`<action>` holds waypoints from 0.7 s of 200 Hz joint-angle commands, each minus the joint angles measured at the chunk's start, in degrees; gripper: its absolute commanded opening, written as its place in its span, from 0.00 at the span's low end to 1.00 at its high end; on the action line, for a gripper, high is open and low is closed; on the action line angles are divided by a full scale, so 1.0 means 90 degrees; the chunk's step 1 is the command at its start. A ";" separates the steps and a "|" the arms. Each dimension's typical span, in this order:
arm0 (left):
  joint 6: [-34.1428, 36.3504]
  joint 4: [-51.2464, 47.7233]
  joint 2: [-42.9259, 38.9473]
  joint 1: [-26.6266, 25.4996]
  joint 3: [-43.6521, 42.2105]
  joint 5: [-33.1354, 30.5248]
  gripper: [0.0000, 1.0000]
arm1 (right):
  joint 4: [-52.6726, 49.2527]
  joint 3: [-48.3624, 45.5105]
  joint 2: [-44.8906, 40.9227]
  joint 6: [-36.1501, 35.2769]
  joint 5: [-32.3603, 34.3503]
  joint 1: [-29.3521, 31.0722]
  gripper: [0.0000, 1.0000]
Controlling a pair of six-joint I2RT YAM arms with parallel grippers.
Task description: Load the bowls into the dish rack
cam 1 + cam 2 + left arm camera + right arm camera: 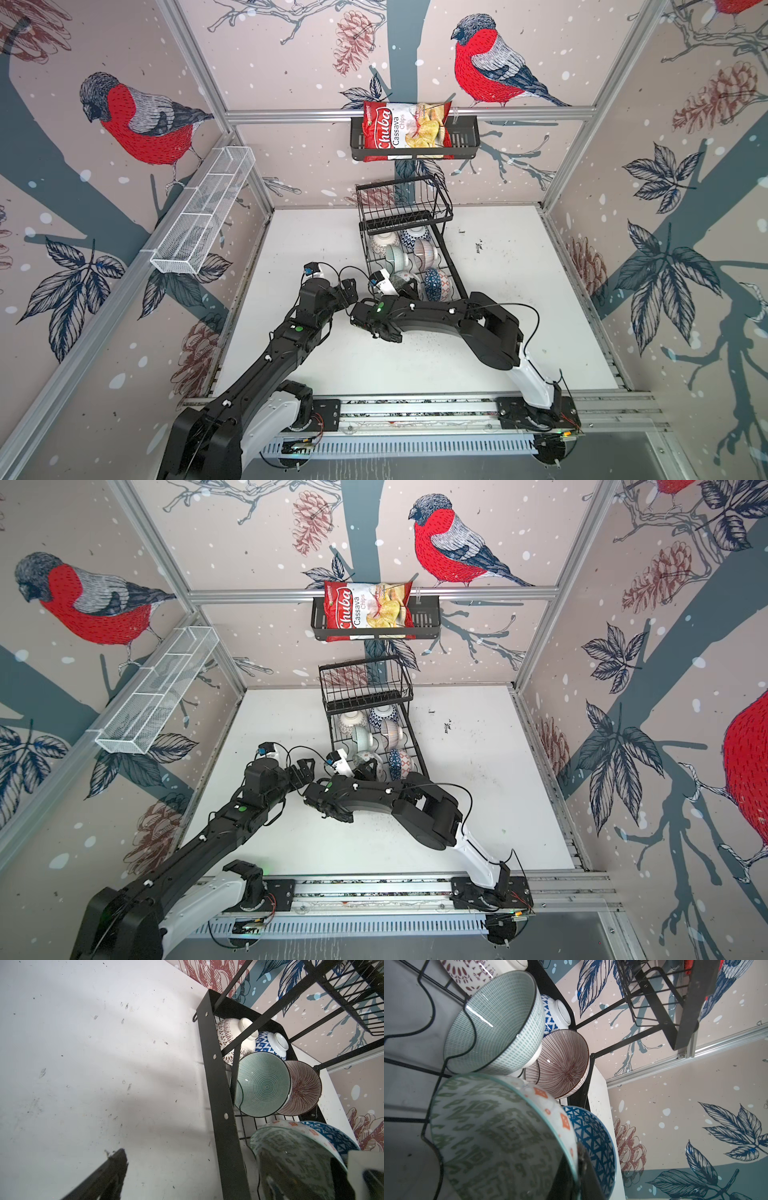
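Right gripper (pixel 409 286) is clenched on the rim of the green bowl (pixel 500 1132), which stands on edge at the near end of the rack (pixel 218 1084), at lower centre in a top view. Left gripper (pixel 348 288) hangs spread and empty just left of the rack.

Judged step: seat, then release. Let the bowl settle into the wavy wires before parting the jaws. The blue bowl (pixel 593 1142) sits just beside it, and contact cannot be told.

Withdraw toward the frame's bottom. Open table (pixel 519 311) lies at right, and the upper tier (pixel 403 199) closes off the top.

Black dish rack (pixel 218 1084) holds mauve-striped bowl (pixel 562 1066) (also orange-diamond bowl (pixel 500 1136)).
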 commanded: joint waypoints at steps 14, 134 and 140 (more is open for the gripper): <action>0.0064 0.0078 -0.0033 0.0017 -0.0018 -0.0052 0.96 | 0.0427 -0.0031 0.0089 -0.0308 -0.1715 0.0072 0.18; 0.0064 0.0119 -0.0042 0.0018 -0.0084 -0.0043 0.96 | 0.0681 0.0091 -0.0075 -0.0446 -0.2086 0.0068 0.39; 0.0065 0.0121 -0.0039 0.0016 -0.0077 -0.0057 0.97 | 0.0707 0.0094 -0.0077 -0.0441 -0.2109 0.0068 0.39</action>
